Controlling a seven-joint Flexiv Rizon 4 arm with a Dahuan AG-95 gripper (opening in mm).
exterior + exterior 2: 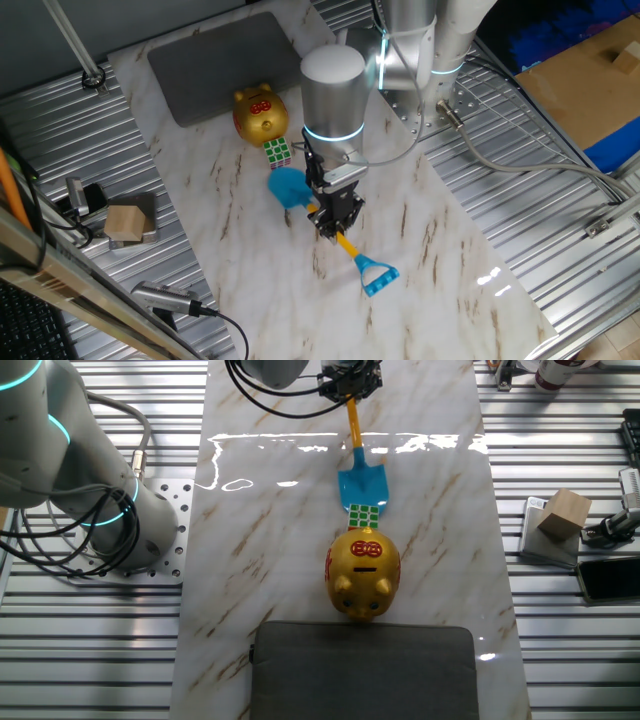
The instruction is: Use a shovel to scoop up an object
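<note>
The shovel has a light-blue blade (288, 187), a thin yellow shaft and a blue D loop (379, 275). My gripper (331, 225) is shut on the yellow shaft, about midway along it. In the other fixed view the gripper (350, 394) holds the shaft at the top edge, and the blade (362, 486) points down at the puzzle cube (364, 516). The blade's tip touches or nearly touches the cube. The cube (278, 151) shows green and white squares and rests against the golden pig bank (261, 113).
The pig bank (364, 572) stands right behind the cube. A dark grey pad (362, 668) lies beyond the pig. A tan wooden block (126, 223) sits off the marble top on the metal slats, also in the other fixed view (561, 513). Cables lie near it.
</note>
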